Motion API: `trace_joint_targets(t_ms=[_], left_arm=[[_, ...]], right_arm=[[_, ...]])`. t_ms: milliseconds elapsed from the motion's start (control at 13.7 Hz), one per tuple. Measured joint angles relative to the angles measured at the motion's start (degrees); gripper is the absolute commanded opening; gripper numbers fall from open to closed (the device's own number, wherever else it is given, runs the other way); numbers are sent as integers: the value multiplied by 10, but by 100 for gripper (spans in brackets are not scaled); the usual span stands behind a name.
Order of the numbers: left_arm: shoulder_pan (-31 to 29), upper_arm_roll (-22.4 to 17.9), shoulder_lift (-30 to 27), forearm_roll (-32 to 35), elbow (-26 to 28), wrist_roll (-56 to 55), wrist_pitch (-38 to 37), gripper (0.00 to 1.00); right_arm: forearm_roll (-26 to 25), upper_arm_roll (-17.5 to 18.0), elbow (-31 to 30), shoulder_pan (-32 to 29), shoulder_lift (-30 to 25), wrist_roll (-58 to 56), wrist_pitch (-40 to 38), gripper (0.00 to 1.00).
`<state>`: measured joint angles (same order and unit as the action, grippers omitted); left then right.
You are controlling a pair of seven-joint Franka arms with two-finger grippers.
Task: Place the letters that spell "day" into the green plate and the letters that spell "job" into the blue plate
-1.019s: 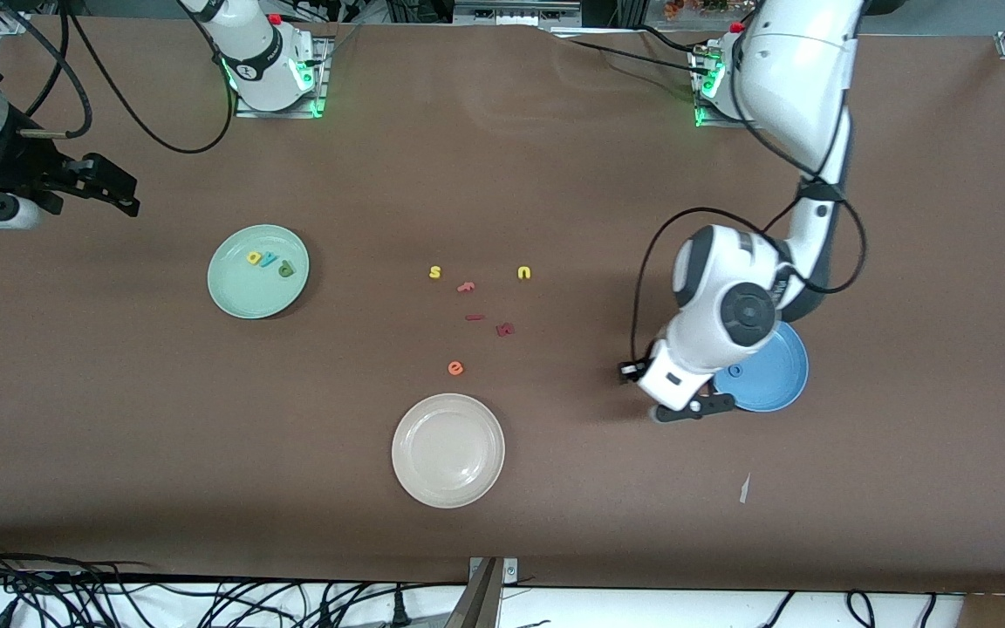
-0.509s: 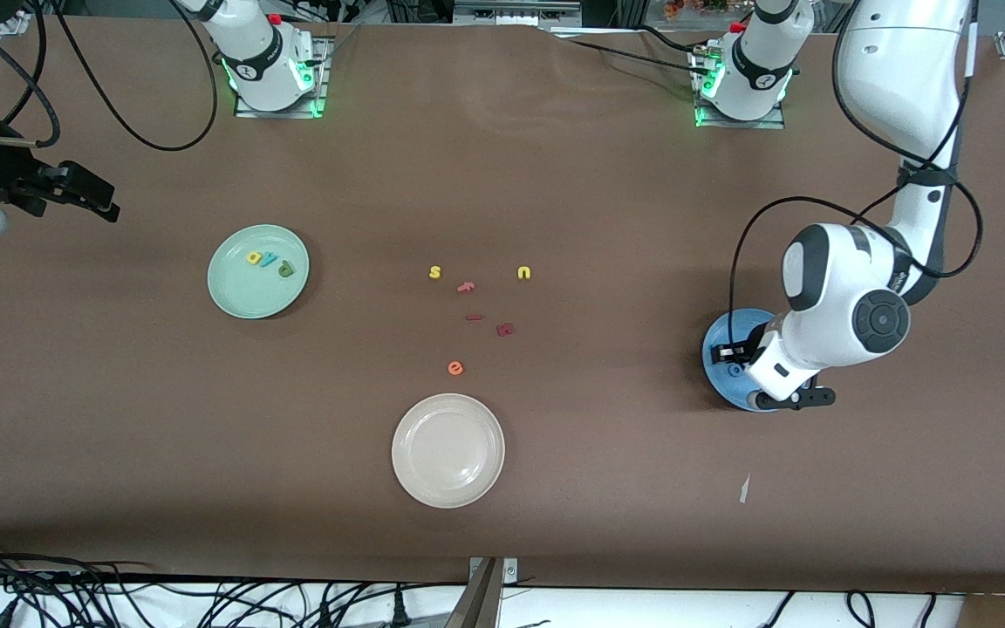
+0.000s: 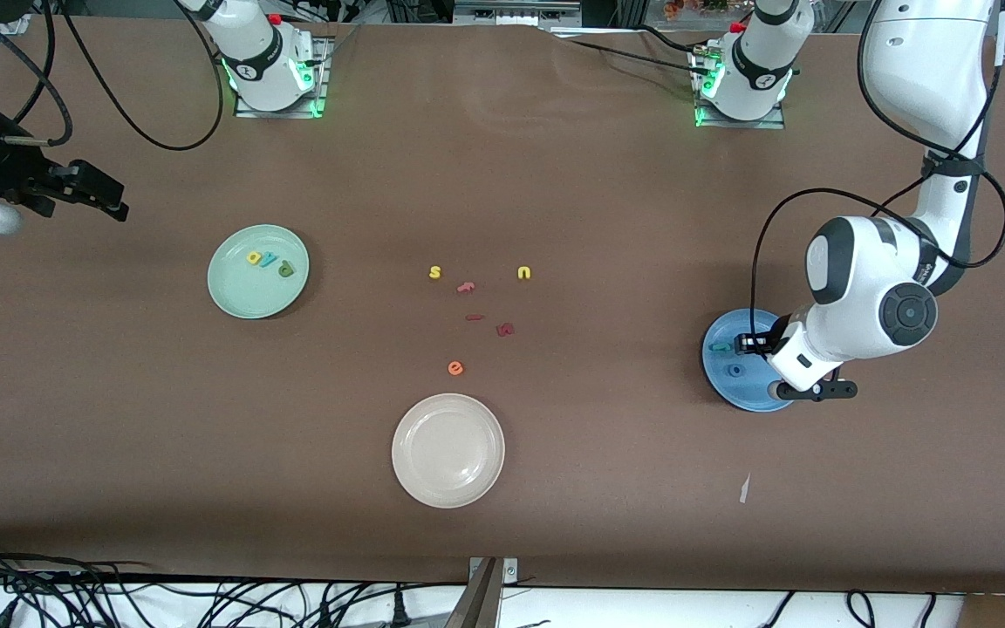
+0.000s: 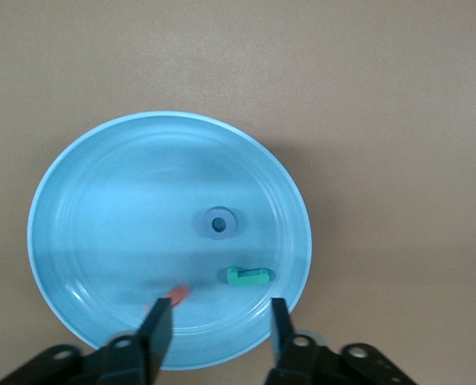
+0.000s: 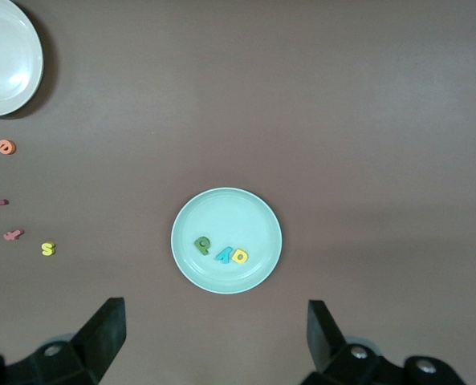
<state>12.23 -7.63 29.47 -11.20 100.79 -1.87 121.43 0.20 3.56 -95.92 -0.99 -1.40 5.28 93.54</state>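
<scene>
The blue plate point(image 3: 723, 381) point(image 4: 101, 208) sits toward the left arm's end of the table. A blue "o" point(image 4: 218, 222) point(image 3: 734, 370) and a teal "j" point(image 4: 247, 276) point(image 3: 720, 346) lie in it. My left gripper point(image 4: 219, 309) point(image 3: 745, 343) hovers over that plate, open. A blurred pink-red "b" point(image 4: 177, 293) shows just off one fingertip, inside the rim. The green plate point(image 3: 241, 296) point(image 5: 258, 216) holds the yellow "a" point(image 3: 254, 257), teal "y" point(image 3: 268, 259) and dark green "d" point(image 3: 285, 269). My right gripper point(image 5: 215, 317) point(image 3: 92, 196) waits open over the right arm's end of the table.
A cream-white plate point(image 3: 447, 450) lies nearest the front camera. Mid-table lie a yellow "s" point(image 3: 434, 272), a yellow "u" point(image 3: 524, 273), an orange "e" point(image 3: 455, 368) and three reddish letters point(image 3: 505, 329). A paper scrap point(image 3: 744, 488) lies near the front edge.
My left arm swung from over bare table beside the blue plate to over the plate and its gripper opened, letting go of the pink-red "b". The right gripper shifted only slightly.
</scene>
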Motion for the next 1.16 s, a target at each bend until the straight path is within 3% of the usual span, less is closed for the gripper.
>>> trace_joint_targets(t_ms=[291, 582, 728, 946, 1165], left_arm=[[-5, 1, -24, 0, 4, 0, 0, 100], [-7, 1, -150, 5, 41, 0, -67, 100], [-7, 4, -220, 41, 50, 0, -115, 100], [-21, 42, -298, 91, 62, 0, -173, 100], [-41, 93, -337, 140, 62, -2, -192, 100]], right_arm=[[0, 2, 0, 0, 0, 0, -3, 100], [0, 8, 0, 0, -1, 0, -4, 100], [0, 9, 0, -1, -1, 1, -4, 100], [0, 9, 0, -2, -1, 1, -4, 100], [0, 9, 0, -3, -1, 1, -3, 100]])
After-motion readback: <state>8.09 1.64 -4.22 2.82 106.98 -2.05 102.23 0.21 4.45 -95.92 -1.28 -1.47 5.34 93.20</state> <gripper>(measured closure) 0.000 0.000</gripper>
